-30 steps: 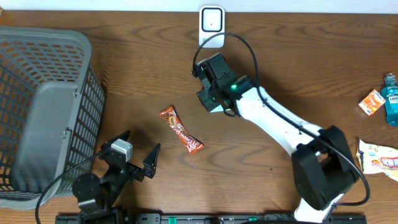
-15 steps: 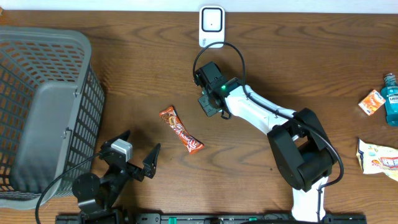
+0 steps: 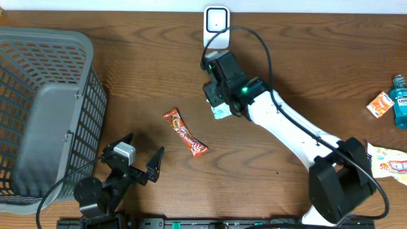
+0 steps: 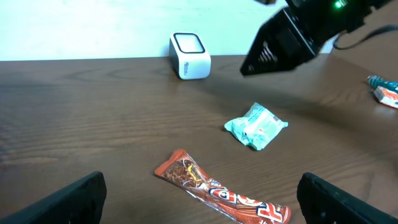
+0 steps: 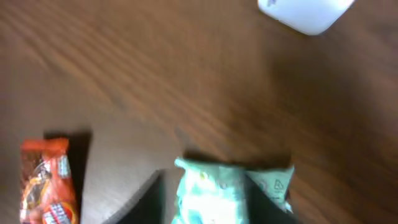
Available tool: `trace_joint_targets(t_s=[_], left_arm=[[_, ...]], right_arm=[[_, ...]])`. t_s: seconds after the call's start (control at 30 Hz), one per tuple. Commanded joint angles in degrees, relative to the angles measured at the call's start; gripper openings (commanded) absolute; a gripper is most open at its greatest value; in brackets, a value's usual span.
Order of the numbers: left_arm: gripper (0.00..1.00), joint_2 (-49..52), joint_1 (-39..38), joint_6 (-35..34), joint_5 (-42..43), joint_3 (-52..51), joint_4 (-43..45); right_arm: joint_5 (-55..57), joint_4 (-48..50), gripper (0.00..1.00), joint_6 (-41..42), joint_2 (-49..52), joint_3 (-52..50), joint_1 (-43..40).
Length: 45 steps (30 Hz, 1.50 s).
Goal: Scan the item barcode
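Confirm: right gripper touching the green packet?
Apart. Left wrist view shows the right gripper raised, bare table between it and the green packet.

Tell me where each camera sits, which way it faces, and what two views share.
Overhead: above the table, looking straight down on left gripper, right gripper and both arms.
Left wrist: low over the table, facing the barcode scanner; own fingertips at bottom corners.
Right wrist: looking down at the teal packet; own fingers barely show.
All share the orange candy bar.

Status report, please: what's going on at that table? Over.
Left gripper: jaws wide open, empty. Right gripper: jaws apart, above teal packet lying on table. Nothing between packet and scanner.
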Motion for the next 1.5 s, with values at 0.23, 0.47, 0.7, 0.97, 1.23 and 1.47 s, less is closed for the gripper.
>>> trace_joint_targets(t_s=[0.23, 0.47, 0.7, 0.97, 1.23, 1.47], left_arm=[[0.98, -0.3, 0.1, -0.3, 0.8, -1.0, -1.3], [0.98, -0.3, 0.1, -0.3, 0.8, -1.0, -1.3], [0.98, -0.3, 0.1, -0.3, 0.8, -1.0, -1.3], [0.98, -0.3, 0.1, -0.3, 0.8, -1.0, -1.3], [0.98, -0.3, 0.1, -0.3, 0.8, -1.0, -1.3], [0.98, -0.3, 0.1, -0.3, 0.8, -1.0, -1.3]], right_arm=[[0.1, 14.0, 0.01, 0.5, 14.3, -0.4, -0.3], [-0.1, 4.8, 0.01, 0.5, 13.9, -0.4, 0.6], [0.1, -17.0, 0.01, -1.3, 13.9, -0.4, 0.8], [2.7, -20.2, 0.01, -2.0, 8.5, -0.2, -0.3], [24.7, -26.9, 0.01, 8.8, -6.3, -0.2, -4.6], [6.2, -25.3, 0.99, 20.1, -16.7, -0.2, -9.1]])
